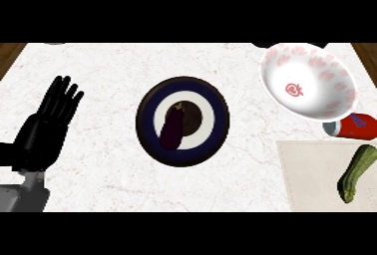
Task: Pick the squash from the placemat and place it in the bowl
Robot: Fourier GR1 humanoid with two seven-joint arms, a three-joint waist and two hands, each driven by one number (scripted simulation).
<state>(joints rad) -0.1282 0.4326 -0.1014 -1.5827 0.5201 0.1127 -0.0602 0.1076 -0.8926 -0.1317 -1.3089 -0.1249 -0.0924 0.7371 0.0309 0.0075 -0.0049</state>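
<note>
Squash still sitting on the placemat

Nearest, the squash (pixel 357 173) lies on the placemat (pixel 313 174) at right; left hand (pixel 46 130) rests spread, fingers up. Mid-worktop (pixel 103 64), an eggplant (pixel 174 125) on a plate (pixel 151 107). Farther right: can (pixel 356 124), then the bowl (pixel 309 82).

Marble counter (pixel 110 164): plate (pixel 147 124), bowl (pixel 324 99), placemat (pixel 313 174), can (pixel 357 124)

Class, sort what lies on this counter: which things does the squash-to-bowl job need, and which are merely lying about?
Needed: squash, placemat, bowl.
Lying about: plate, eggplant on it, red can beside the bowl.
</note>
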